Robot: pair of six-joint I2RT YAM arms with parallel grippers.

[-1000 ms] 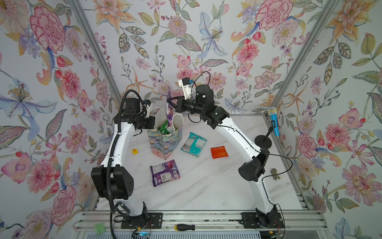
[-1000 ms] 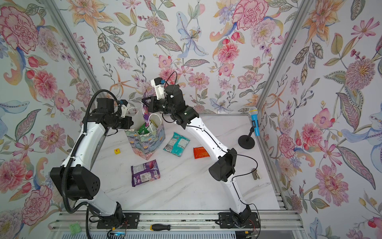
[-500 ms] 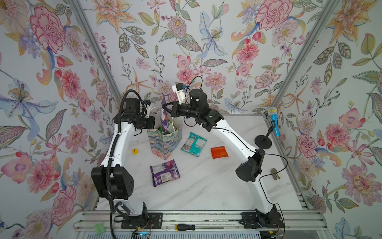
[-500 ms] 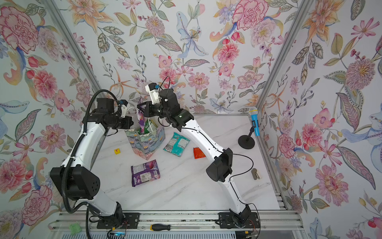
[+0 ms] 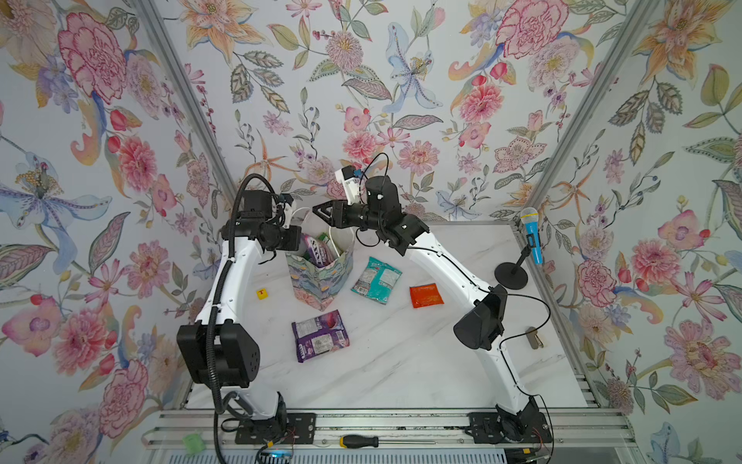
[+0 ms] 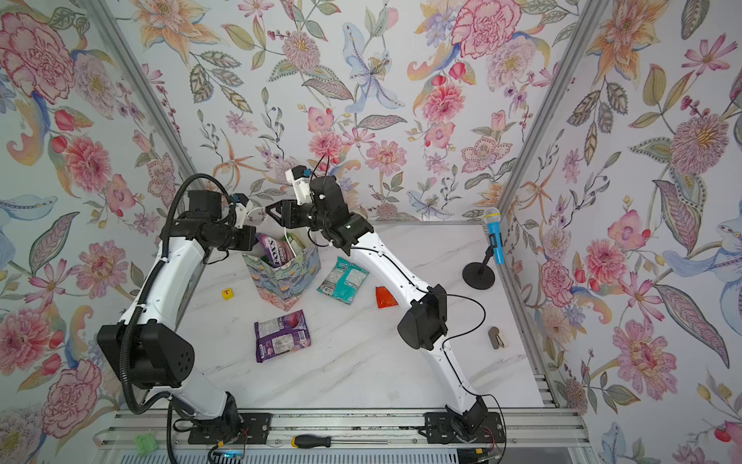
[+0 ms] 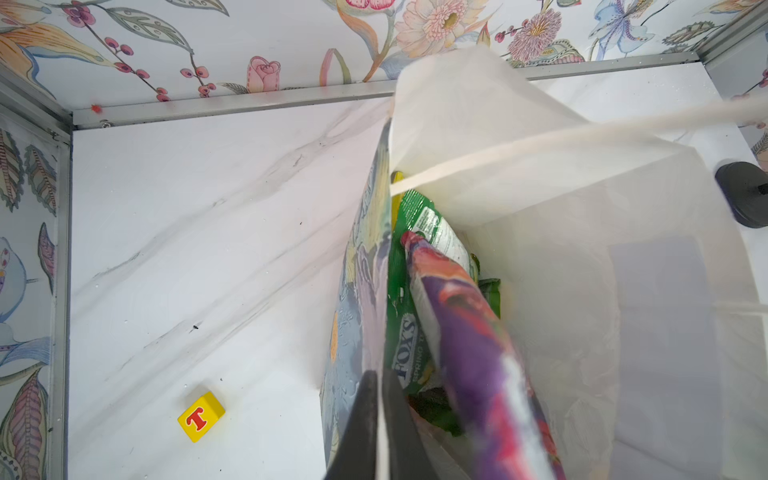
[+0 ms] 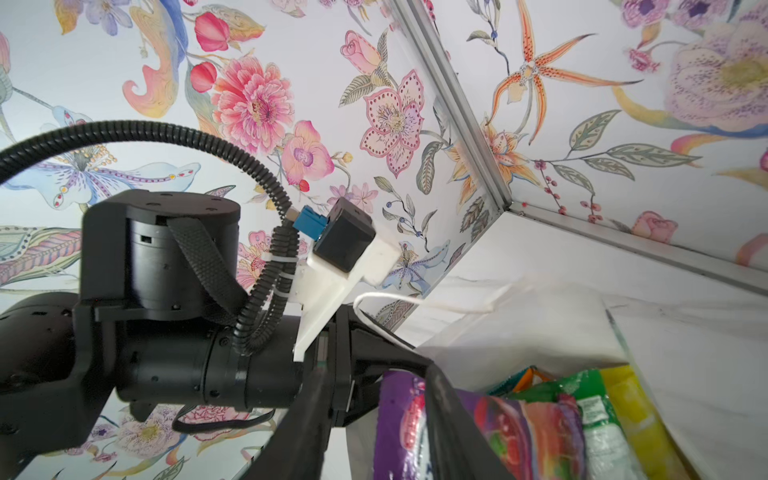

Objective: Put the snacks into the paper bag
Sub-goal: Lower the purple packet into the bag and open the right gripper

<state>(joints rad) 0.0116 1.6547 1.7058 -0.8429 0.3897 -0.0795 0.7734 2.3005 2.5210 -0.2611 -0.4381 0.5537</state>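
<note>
Three snacks lie out on the table [image 5: 401, 361]: purple pouch [image 5: 320, 335], teal pouch [image 5: 376, 280], orange-red packet [image 5: 426, 295]. My left gripper [image 7: 378, 376] pinches one wall of the paper bag [image 5: 321, 281] to prop its mouth wide; right gripper [image 5: 321, 211] hangs above, jaws spread, FOX'S pouch [image 5: 315, 251] inside.

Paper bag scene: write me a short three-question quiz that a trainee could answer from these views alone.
1. True or false: the left gripper is shut on the paper bag's wall.
2. How many snacks lie on the table outside the bag?
3. The right gripper's jaws are: A. open; B. shut on a pouch; C. shut on a cord handle.
Key: 1. True. 2. Three: teal pouch, purple pouch, orange-red packet. 3. A.
</note>
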